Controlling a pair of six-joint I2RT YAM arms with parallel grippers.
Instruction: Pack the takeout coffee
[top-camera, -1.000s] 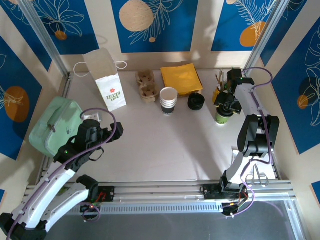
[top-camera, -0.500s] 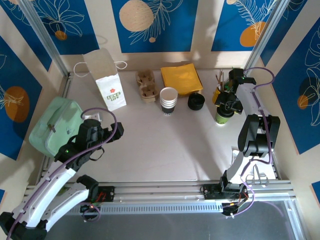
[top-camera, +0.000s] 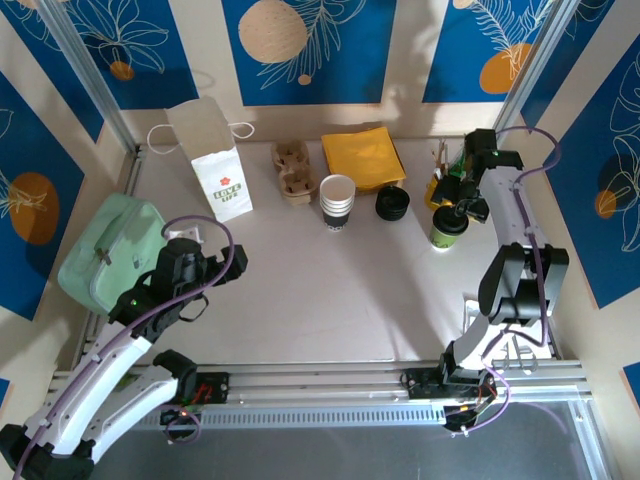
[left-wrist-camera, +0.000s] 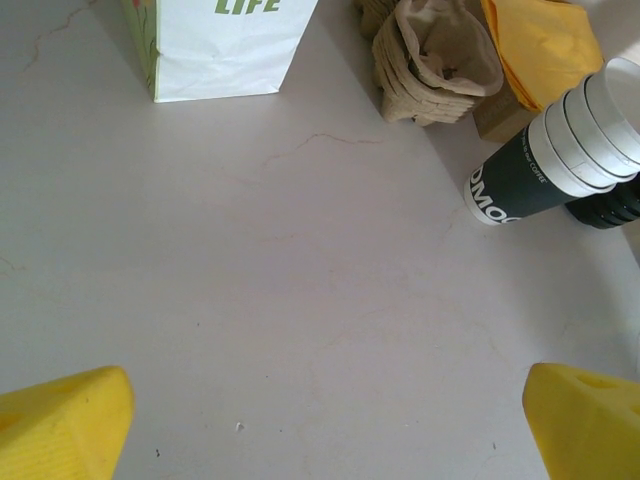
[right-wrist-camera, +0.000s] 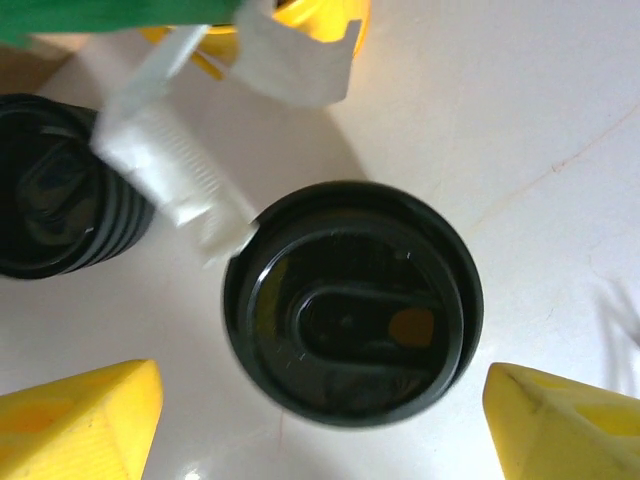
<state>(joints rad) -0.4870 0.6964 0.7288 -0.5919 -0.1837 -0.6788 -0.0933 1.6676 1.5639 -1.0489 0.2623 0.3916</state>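
Swung back and outward toward 1 o'clock since a second ago: right arm's wrist link. Uncovered by that move: more of the black lid, seen from above. No change on the left arm or among the table goods.

Standing upright at 2 o'clock on the table (top-camera: 330, 290): coffee (top-camera: 446, 229), lid on. Seen from the right wrist as a round black lid (right-wrist-camera: 352, 315) dead centre.

Hovering over it: right gripper (top-camera: 458, 212) (right-wrist-camera: 320, 428), jaws wide apart, one yellow fingertip at 8 o'clock of the lid and one at 4 o'clock. Seemingly clear of the cup, though hard to judge height from straight above.

Just beyond the coffee at 12 o'clock: yellow holder (top-camera: 440, 186) with stirrers and a white packet (right-wrist-camera: 170, 160) hanging over its edge. Near the coffee at 9 o'clock: lids (top-camera: 392, 203) (right-wrist-camera: 50, 200) in a pile. Farther along at 9 o'clock: cups (top-camera: 337, 200) (left-wrist-camera: 560, 150), stacked, no lids. Behind those at 12 o'clock: napkins (top-camera: 363, 157) (left-wrist-camera: 540, 45) and carriers (top-camera: 293, 168) (left-wrist-camera: 430, 60).

Upright at 10 o'clock on the table, well apart from the coffee: bag (top-camera: 222, 175) (left-wrist-camera: 215, 45). Lying at 9 o'clock by the edge: green pouch (top-camera: 108, 250).

Parked at 8 o'clock over bare table: left gripper (top-camera: 182, 243) (left-wrist-camera: 322, 425), jaws spread fully, nothing between them.
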